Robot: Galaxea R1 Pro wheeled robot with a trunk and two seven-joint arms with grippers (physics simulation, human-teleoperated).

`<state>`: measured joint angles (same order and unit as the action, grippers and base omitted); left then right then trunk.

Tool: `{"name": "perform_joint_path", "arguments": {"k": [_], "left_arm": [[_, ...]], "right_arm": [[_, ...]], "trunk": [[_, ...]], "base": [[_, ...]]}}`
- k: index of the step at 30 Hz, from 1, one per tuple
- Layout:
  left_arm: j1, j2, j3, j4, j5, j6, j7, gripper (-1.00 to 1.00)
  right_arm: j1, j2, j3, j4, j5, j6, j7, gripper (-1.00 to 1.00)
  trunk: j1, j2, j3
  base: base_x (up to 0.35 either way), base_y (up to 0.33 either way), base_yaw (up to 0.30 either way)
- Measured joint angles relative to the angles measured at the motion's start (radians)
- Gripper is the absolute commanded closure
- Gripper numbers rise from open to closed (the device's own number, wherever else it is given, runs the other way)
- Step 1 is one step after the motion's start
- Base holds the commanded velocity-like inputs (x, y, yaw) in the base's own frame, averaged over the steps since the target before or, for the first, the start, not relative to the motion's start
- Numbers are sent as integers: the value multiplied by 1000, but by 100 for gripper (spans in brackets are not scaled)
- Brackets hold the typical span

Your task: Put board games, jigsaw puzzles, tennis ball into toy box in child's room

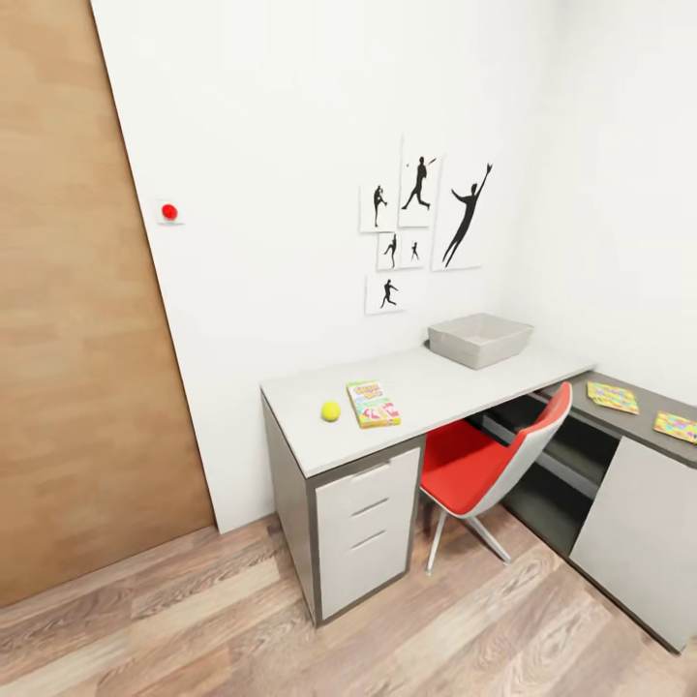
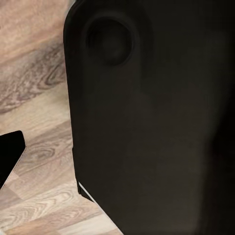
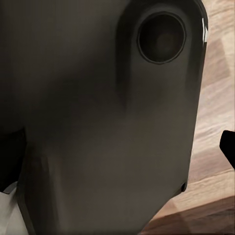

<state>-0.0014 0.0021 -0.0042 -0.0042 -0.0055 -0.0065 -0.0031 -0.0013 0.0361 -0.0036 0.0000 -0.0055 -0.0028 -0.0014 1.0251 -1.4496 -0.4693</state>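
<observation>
In the head view a grey L-shaped table (image 1: 440,385) stands against the white wall. The yellow-green tennis ball (image 1: 331,411) lies near the table's left end. Right beside it lies a green board game (image 1: 373,404). The light grey toy box (image 1: 480,340) sits at the back by the corner. Two jigsaw puzzles (image 1: 612,396) (image 1: 676,426) lie flat on the darker right wing. The bed is out of view. Both wrist views face a dark robot body panel (image 2: 147,127) (image 3: 103,122) over wood floor, with a black tip at each frame's edge.
A red and white chair (image 1: 489,465) is tucked under the table between the white drawer unit (image 1: 366,528) and a white cabinet (image 1: 634,528). A wooden door (image 1: 77,290) fills the left, with a red knob (image 1: 169,211) on the wall. Wood-plank floor (image 1: 242,620) lies open in front.
</observation>
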Motion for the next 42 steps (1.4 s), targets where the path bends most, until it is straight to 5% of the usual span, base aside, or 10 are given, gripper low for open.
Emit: {"name": "perform_joint_path", "arguments": {"k": [5,42], "left_arm": [[0,1,5,-3,1,0,0,-100],[0,18,1,-25,-1,3,1,-100]], "right_arm": [[0,-1,0,0,0,0,0,-100],[0,1,-1,0,-2,-3,0,-100]], "trunk": [[0,0,0],[-142,259,112]], "base": [[-20,4,-276],[-1,0,-238]]}}
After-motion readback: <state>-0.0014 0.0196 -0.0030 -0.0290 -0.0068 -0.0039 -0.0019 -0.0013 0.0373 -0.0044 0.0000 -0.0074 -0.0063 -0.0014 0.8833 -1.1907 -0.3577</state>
